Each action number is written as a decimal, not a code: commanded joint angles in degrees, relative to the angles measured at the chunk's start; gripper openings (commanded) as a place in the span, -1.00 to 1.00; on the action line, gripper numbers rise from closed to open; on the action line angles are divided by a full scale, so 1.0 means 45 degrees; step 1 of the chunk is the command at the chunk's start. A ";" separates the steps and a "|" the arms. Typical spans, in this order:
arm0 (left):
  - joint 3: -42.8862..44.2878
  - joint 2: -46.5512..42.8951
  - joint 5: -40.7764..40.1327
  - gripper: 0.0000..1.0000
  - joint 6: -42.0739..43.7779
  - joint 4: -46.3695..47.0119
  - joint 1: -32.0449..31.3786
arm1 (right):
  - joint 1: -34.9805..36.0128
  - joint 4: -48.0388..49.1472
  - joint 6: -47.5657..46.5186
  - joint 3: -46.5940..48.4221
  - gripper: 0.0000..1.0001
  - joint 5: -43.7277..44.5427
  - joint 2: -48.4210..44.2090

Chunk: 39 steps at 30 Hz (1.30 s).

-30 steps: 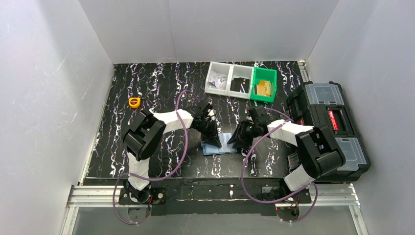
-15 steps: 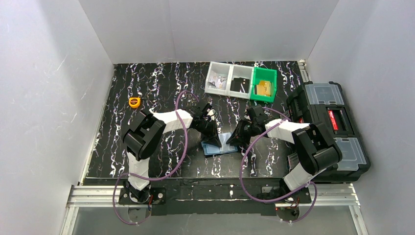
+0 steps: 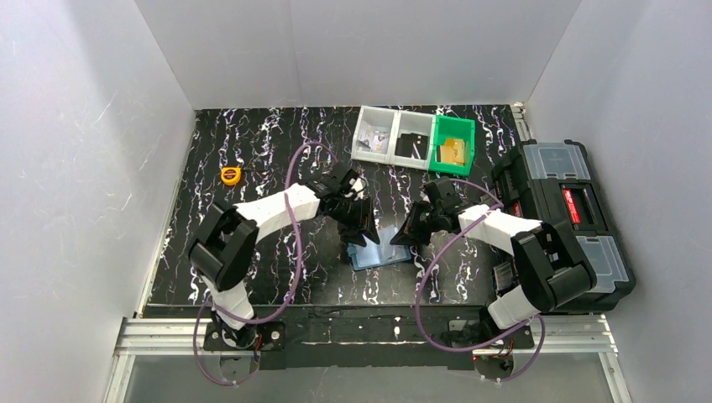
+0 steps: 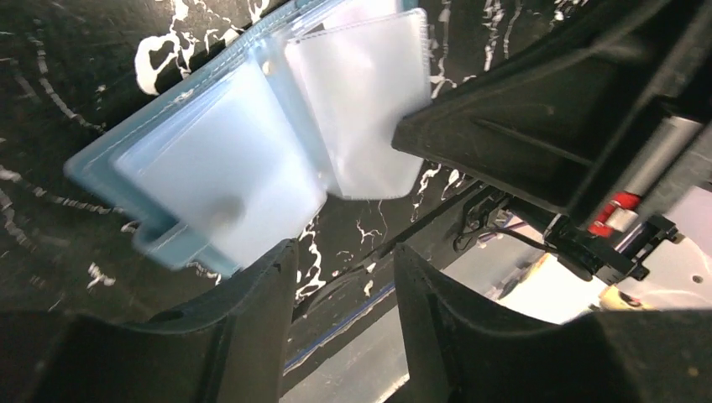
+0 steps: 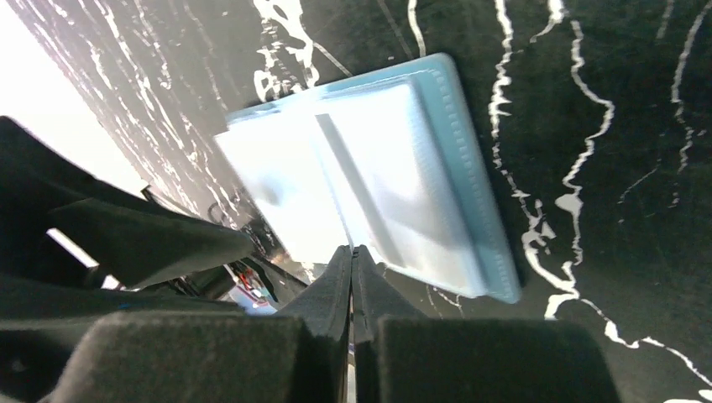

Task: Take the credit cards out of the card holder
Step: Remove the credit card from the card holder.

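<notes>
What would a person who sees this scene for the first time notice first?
The pale blue card holder lies open in the middle of the black marbled table, its clear sleeves fanned out. The open left gripper and the shut right gripper flank it closely. A green bin at the far edge stands out too.

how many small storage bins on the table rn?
3, side by side at the far edge: left clear bin, middle clear bin, green bin at the right end. Nothing in the top view looks able to hide another.
</notes>
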 commanded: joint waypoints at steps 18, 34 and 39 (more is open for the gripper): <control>0.0188 -0.2214 -0.3095 -0.53 0.1892 -0.3487 0.0936 | 0.2475 -0.1792 -0.0646 0.3969 -0.83 0.0889 0.2114; 0.0364 -0.3485 -0.3193 -0.51 0.2328 -0.4348 0.1346 | 0.3499 -0.1597 -0.0043 0.5476 0.18 0.0909 0.3323; 0.0484 -0.3760 -0.3033 -0.51 0.2404 -0.4459 0.1410 | 0.3669 -0.1296 0.0253 0.5622 0.27 0.0702 0.3724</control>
